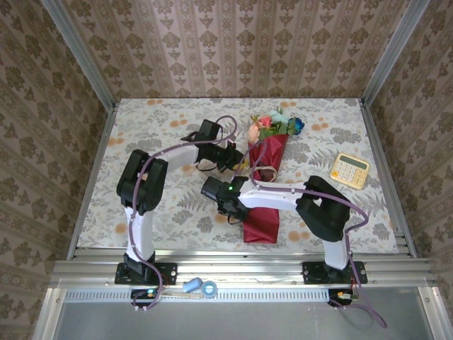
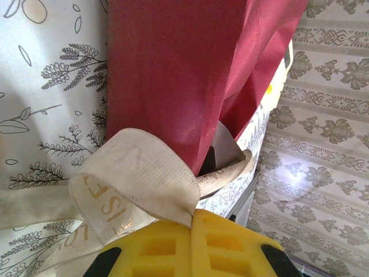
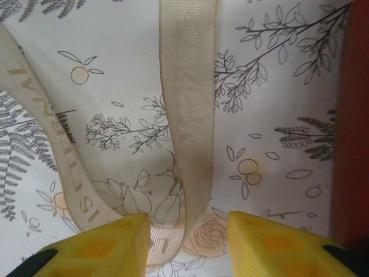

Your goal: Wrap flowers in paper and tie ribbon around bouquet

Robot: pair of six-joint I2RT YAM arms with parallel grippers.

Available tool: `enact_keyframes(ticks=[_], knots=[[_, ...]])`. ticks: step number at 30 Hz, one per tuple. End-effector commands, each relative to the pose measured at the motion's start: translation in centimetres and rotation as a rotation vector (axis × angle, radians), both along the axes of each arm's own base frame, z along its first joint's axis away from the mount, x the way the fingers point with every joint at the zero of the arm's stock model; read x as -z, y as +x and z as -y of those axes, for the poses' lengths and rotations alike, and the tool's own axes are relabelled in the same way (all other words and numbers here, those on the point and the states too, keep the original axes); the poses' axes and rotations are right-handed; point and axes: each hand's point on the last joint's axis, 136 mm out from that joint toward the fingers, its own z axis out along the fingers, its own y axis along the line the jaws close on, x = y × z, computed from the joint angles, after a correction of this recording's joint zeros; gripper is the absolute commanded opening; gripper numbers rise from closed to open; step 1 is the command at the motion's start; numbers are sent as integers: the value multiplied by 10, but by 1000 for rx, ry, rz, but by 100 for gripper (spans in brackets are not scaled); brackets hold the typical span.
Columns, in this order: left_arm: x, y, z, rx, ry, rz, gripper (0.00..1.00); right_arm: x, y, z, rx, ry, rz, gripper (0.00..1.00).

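Note:
The bouquet (image 1: 265, 184) lies lengthwise mid-table, a crimson paper (image 1: 260, 223) cone with the flowers (image 1: 274, 126) at its far end. The cream ribbon (image 1: 260, 172) crosses the cone near its middle. My left gripper (image 1: 243, 161) sits just left of the cone; in its wrist view the gripper (image 2: 192, 216) is shut on a looped fold of ribbon (image 2: 132, 167) beside the red paper (image 2: 173, 69). My right gripper (image 1: 228, 205) hovers left of the cone's lower half. Its jaws (image 3: 189, 231) stand open over the cloth, a ribbon (image 3: 187, 115) strand loose between them, paper (image 3: 353, 115) at the right edge.
A yellow calculator (image 1: 350, 170) lies right of the bouquet. The floral tablecloth (image 1: 156, 134) is bordered by metal rails (image 1: 92, 177) and patterned walls. A small blue item (image 1: 201, 287) rests on the front ledge between the arm bases.

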Motion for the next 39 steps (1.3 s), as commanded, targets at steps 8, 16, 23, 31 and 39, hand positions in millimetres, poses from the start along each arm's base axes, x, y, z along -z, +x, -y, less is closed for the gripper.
enact_keyframes(ticks=[8, 16, 23, 31, 39], knots=[[-7, 4, 2, 6, -35, -4, 0, 28, 7, 8, 98, -5, -30, 15], [-10, 4, -1, -10, -24, 2, 0, -58, 15, 5, -43, -21, 92, 0], [-10, 4, -2, -47, -12, 6, 0, -106, -5, 30, -219, 82, 15, 0], [-9, 2, -1, -67, 5, 4, 0, -144, -17, 74, -353, 177, -73, 0], [-7, 2, 1, -88, 25, 5, 0, -145, -7, 132, -301, 151, -126, 0]])
